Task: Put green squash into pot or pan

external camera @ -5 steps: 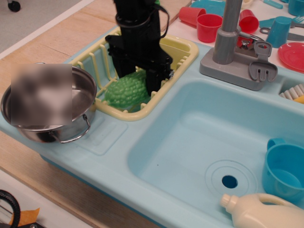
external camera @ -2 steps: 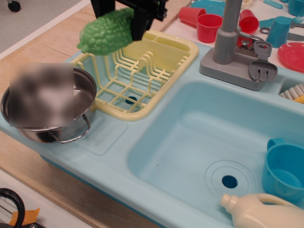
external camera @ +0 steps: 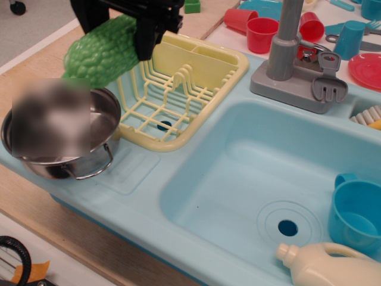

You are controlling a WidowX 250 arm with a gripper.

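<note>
The green squash [external camera: 101, 49] is a bright green plastic toy with a knobbly, bumpy skin, oblong, with one fat rounded end pointing down and to the left. It is in the air, tilted, its upper right end clamped between the black fingers of the gripper [external camera: 128, 27]; one finger crosses in front of it on the right, and the darker bulk of the gripper sits over its top at the upper edge of the view. The jaws are closed on the squash, which projects from them down and leftward, so most of its length is clear of the gripper.

The squash hangs over the back left part of the light blue toy sink unit [external camera: 178, 179], above the far rim of the stainless-steel pot [external camera: 89, 143] and not touching it. The pot stands on the unit's left corner, a wire loop handle facing the front; much of its inside is blurred out, so what lies in it cannot be told.

Just right of the pot, the yellow dish rack [external camera: 178, 89] sits in its recess at the back of the unit. The grey faucet [external camera: 286, 42] stands at the back edge, beside the basin. At the front right corner lie a cream bottle [external camera: 333, 265] and a blue cup [external camera: 357, 214].
</note>
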